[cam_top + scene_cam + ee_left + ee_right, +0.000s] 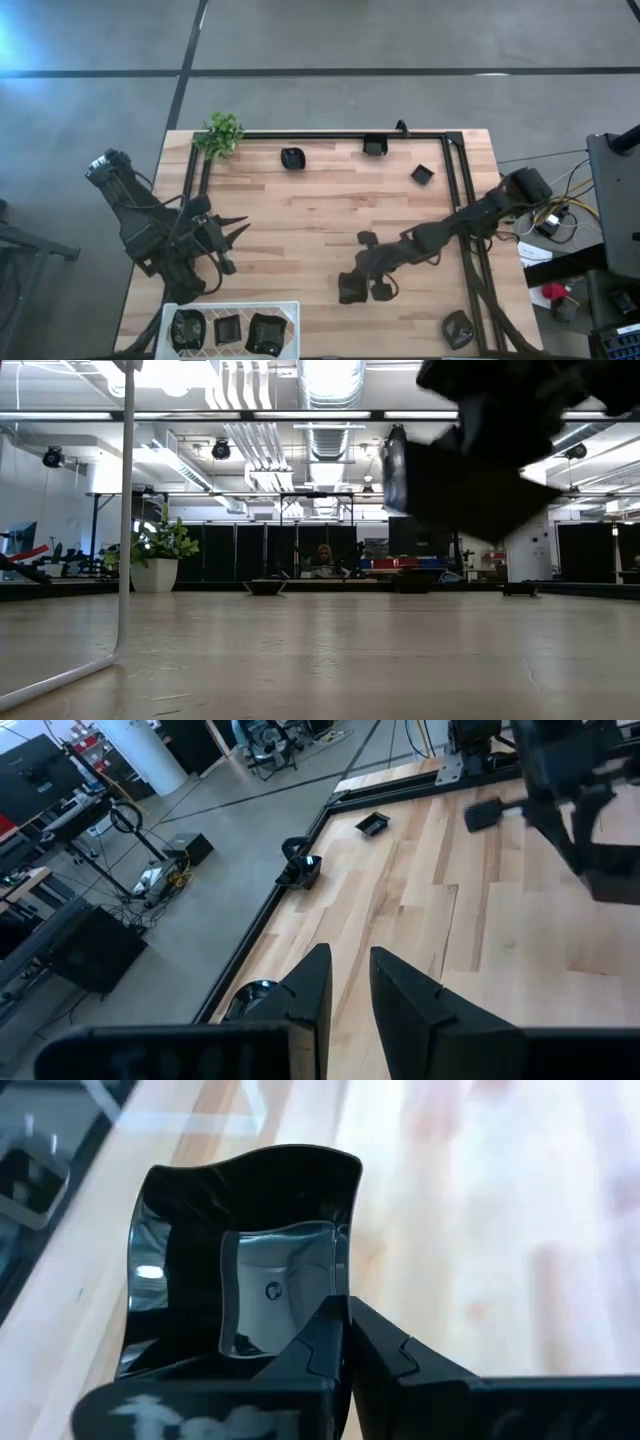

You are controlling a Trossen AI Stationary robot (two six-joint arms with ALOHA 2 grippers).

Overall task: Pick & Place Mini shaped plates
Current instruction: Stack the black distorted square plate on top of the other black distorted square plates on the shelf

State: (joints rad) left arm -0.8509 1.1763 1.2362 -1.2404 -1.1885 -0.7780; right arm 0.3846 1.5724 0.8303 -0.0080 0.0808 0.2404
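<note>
The wooden table (330,215) carries scattered mini shaped plates (292,158), a white tray (232,307), a plant (220,134)

Large open industrial lab: exposed ceiling ducts (330,400) and strip lights upper centre of low view, concrete floor (400,40), cabled equipment racks (90,945) left of left wrist view

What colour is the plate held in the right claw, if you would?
Glossy black plate, clearest in the right wrist view.

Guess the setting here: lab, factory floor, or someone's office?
Probably a robotics lab in an open industrial hall: exposed ceiling ducts, polished concrete floor, and a wooden table framed by a black rail, with cabling alongside.
</note>
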